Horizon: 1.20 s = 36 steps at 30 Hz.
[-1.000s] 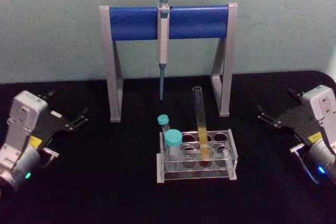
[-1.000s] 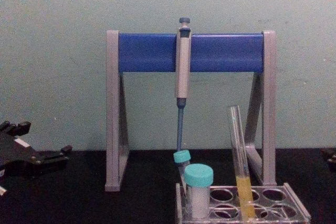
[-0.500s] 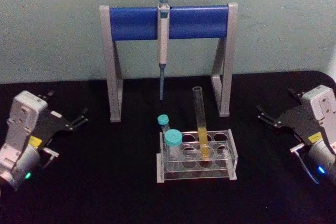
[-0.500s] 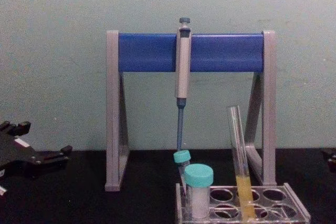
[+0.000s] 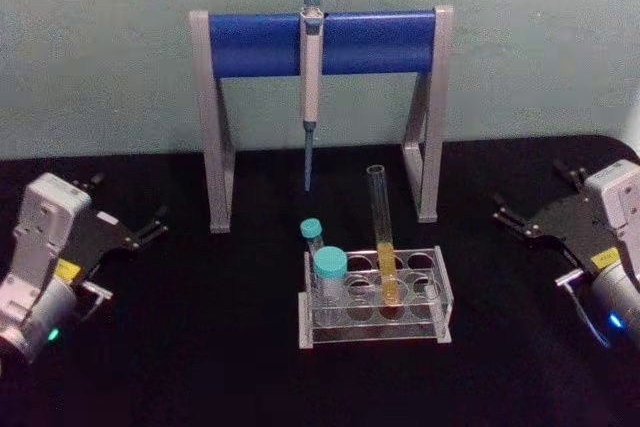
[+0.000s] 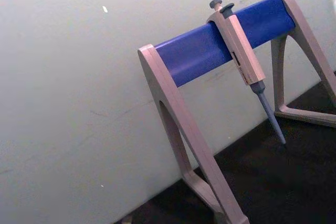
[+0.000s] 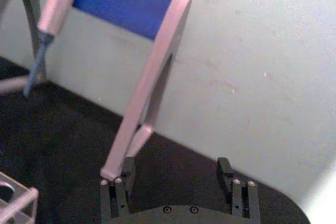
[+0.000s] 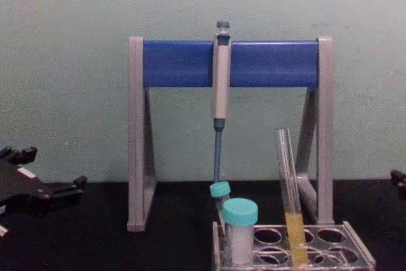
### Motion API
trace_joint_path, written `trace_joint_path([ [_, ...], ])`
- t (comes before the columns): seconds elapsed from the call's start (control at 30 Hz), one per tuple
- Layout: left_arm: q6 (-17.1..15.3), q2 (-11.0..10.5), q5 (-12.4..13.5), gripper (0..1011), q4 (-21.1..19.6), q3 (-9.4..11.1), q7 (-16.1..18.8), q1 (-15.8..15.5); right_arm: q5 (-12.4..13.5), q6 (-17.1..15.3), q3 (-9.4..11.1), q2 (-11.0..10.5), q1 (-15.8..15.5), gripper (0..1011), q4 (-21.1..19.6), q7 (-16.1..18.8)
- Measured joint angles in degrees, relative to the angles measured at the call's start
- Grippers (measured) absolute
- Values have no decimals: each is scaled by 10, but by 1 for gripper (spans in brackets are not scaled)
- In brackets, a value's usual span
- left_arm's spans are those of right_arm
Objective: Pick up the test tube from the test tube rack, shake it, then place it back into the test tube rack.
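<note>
Black tabletop [image 5: 200,347], nothing begun: test tube [image 5: 381,237] stands in test tube rack [image 5: 441,299], left gripper [image 5: 128,198] and right gripper [image 5: 527,193] spread, empty

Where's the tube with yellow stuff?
The test tube stands in the test tube rack, in the middle of the head view, right of the wide teal-capped tube, before the pipette stand.

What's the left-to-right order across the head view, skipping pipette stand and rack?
left gripper → thin clear tube with small teal cap → short wide tube with teal cap → long clear glass test tube with yellow liquid → right gripper
</note>
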State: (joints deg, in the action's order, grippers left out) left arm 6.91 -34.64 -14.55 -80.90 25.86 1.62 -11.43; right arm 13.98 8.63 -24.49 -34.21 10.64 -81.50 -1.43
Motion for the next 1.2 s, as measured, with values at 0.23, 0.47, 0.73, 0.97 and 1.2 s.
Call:
trace_joint_path([
  [0.23, 0, 0, 0, 1001, 0, 0, 0, 0, 40, 59, 22, 4, -16, 1000, -18, 53],
  [0.47, 0, 0, 0, 1001, 0, 0, 0, 0, 84, 89, 31, 4, -24, 1000, -38, 115],
  [0.73, 0, 0, 0, 1001, 0, 0, 0, 0, 136, 91, 27, 5, -25, 1000, -57, 206],
  [0.97, 0, 0, 0, 1001, 0, 0, 0, 0, 153, 58, 18, 9, -17, 1000, -62, 251],
  [1.2, 0, 0, 0, 1001, 0, 0, 0, 0, 164, 9, 9, 17, 3, 1000, -57, 283],
])
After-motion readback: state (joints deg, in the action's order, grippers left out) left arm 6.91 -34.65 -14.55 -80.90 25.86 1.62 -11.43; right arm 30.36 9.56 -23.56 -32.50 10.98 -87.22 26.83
